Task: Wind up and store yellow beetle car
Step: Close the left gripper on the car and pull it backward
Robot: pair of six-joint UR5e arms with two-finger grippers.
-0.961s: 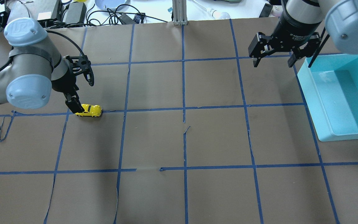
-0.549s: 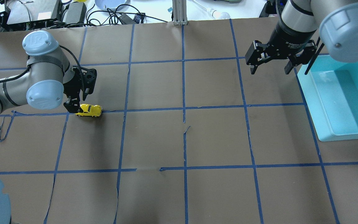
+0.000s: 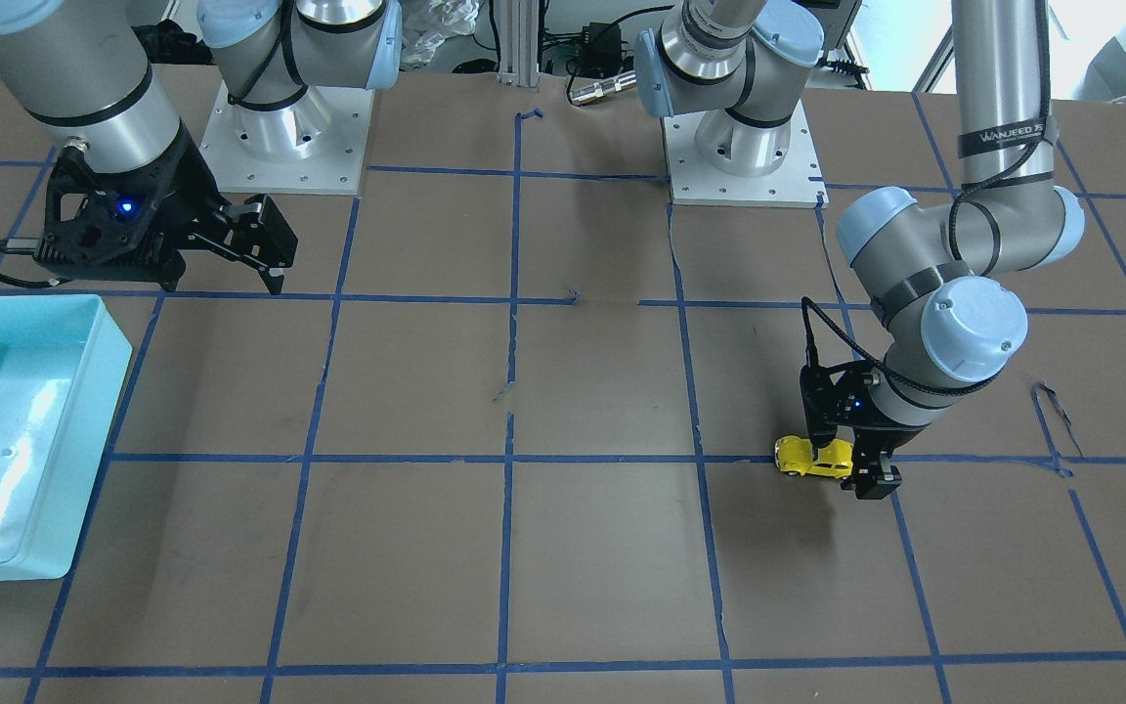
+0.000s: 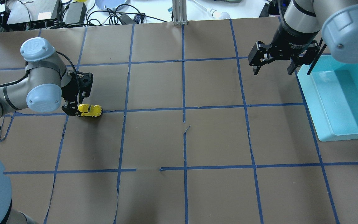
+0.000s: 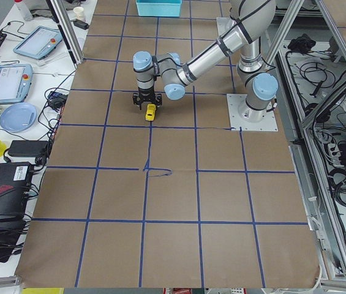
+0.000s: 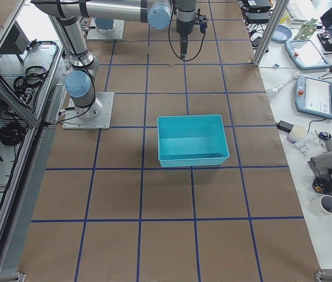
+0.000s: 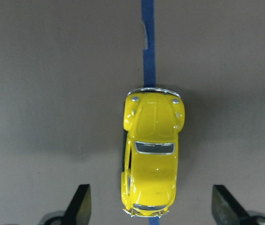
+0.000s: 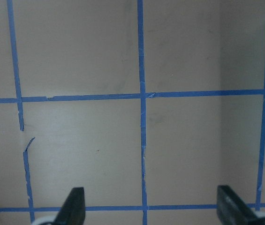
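Observation:
The yellow beetle car (image 4: 90,110) stands on its wheels on a blue tape line at the table's left; it also shows in the front view (image 3: 807,456) and the left wrist view (image 7: 152,154). My left gripper (image 4: 77,105) points down over the car's rear end. It is open, with one fingertip (image 7: 80,204) on each side of the car and clear gaps to its body. My right gripper (image 4: 273,69) is open and empty, hovering above the table beside the teal bin (image 4: 309,93).
The teal bin (image 3: 118,376) is empty and sits right of the table's centre. Brown paper with a blue tape grid covers the table (image 4: 185,140). Cables and devices lie beyond the far edge (image 4: 73,12).
My left arm has swung and lowered, so the open gripper now straddles the car's rear. The car has not moved. My right gripper shifted slightly.

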